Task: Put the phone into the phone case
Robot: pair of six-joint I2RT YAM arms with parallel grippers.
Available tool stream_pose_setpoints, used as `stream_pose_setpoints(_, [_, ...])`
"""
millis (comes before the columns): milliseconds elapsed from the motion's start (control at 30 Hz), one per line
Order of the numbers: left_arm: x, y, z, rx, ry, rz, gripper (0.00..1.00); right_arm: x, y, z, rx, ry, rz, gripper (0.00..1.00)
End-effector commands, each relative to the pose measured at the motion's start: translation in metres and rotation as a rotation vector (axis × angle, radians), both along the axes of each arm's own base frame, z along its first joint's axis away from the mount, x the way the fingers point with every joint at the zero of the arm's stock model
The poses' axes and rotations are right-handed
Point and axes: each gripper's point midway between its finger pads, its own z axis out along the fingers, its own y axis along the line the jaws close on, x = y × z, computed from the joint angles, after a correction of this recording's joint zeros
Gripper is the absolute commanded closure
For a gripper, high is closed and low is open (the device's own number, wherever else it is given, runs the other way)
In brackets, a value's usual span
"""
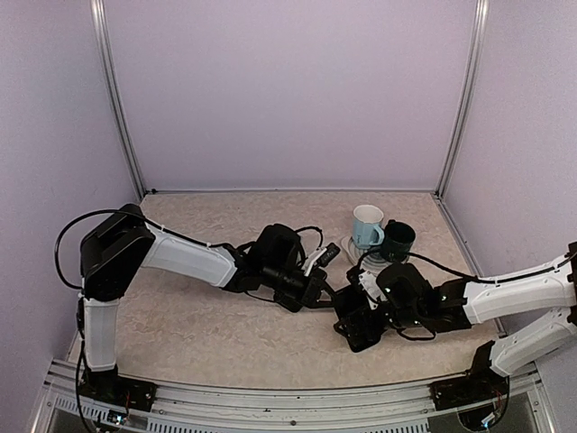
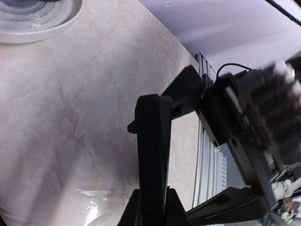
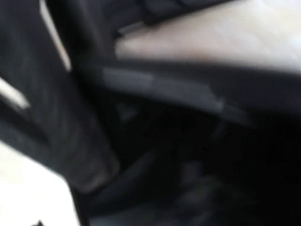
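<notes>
Both arms reach low to meet just right of the bench's middle.
From the near-left corner the left arm runs rightward over the beige marbled bench top (image 1: 198, 325). The left gripper (image 1: 314, 290) is clamped on a black slim slab (image 2: 153, 150) held edge-on above the surface. From the near-right corner the right arm stretches leftward, and the right gripper's fingers are open around that slab. Whether the slab is the phone cannot be told. A pale blue ceramic mug (image 1: 367, 225) and a dark mug (image 1: 398, 240) stand toward the far-right corner.
</notes>
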Motion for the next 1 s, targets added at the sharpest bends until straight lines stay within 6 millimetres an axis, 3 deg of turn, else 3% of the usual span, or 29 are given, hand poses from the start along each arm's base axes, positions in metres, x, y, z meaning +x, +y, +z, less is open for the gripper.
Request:
stream_pose_setpoints(0, [0.016, 0.028, -0.023, 0.182, -0.247, 0.006, 1.00, -0.009, 0.019, 0.051, 0.296, 0.018, 0.209, 0.01])
stream_pose_setpoints(133, [0.018, 0.044, -0.015, 0.246, -0.384, -0.007, 1.00, -0.011, 0.016, 0.089, 0.435, -0.041, 0.352, 0.01])
stream_pose_setpoints(400, [-0.015, 0.058, 0.006, 0.249, -0.654, -0.121, 1.00, -0.012, 0.013, 0.124, 0.422, -0.265, 0.550, 0.01])
stream_pose_setpoints(433, [-0.019, 0.058, 0.005, 0.256, -0.678, -0.137, 1.00, -0.010, 0.014, 0.123, 0.405, -0.271, 0.552, 0.03])
stream_pose_setpoints(533, [-0.024, 0.058, 0.000, 0.280, -0.719, -0.166, 1.00, 0.004, 0.016, 0.117, 0.336, -0.318, 0.558, 0.27])
stream_pose_setpoints(600, [-0.024, 0.057, -0.002, 0.287, -0.714, -0.171, 1.00, 0.004, 0.021, 0.113, 0.324, -0.303, 0.592, 0.35])
stream_pose_setpoints(833, [-0.026, 0.056, -0.004, 0.282, -0.702, -0.172, 1.00, -0.004, 0.027, 0.106, 0.344, -0.303, 0.674, 0.44])
stream_pose_setpoints(967, [-0.026, 0.056, -0.008, 0.290, -0.693, -0.174, 1.00, -0.008, 0.023, 0.100, 0.343, -0.311, 0.673, 0.54])
